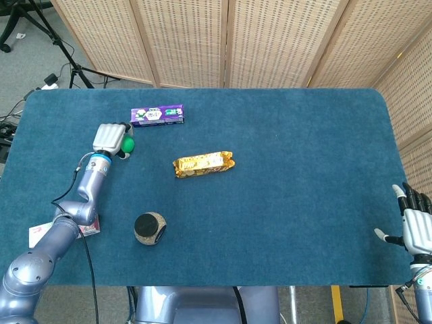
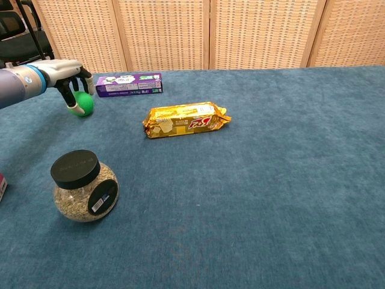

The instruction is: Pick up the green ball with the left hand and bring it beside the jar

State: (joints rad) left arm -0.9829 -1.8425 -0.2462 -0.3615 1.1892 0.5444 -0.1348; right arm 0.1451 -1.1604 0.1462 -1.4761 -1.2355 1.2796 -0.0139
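Note:
The green ball [image 2: 84, 104] lies on the blue table near its far left, and in the head view most of it shows. My left hand [image 2: 67, 73] sits over it, fingers curled down across the top and thumb against its left side, gripping it while it still rests on the cloth. From above, my left hand [image 1: 111, 137] hides only the left part of the ball. The jar [image 2: 83, 186], round with a black lid and grainy filling, stands well in front of the ball [image 1: 150, 228]. My right hand [image 1: 415, 226] is open at the table's front right corner, holding nothing.
A purple box [image 2: 129, 84] lies just behind and right of the ball. A gold snack packet [image 2: 186, 119] lies mid-table. A pink patterned box [image 1: 64, 229] sits near the front left edge under my left forearm. The blue table [image 2: 271, 180] spreads out to the right.

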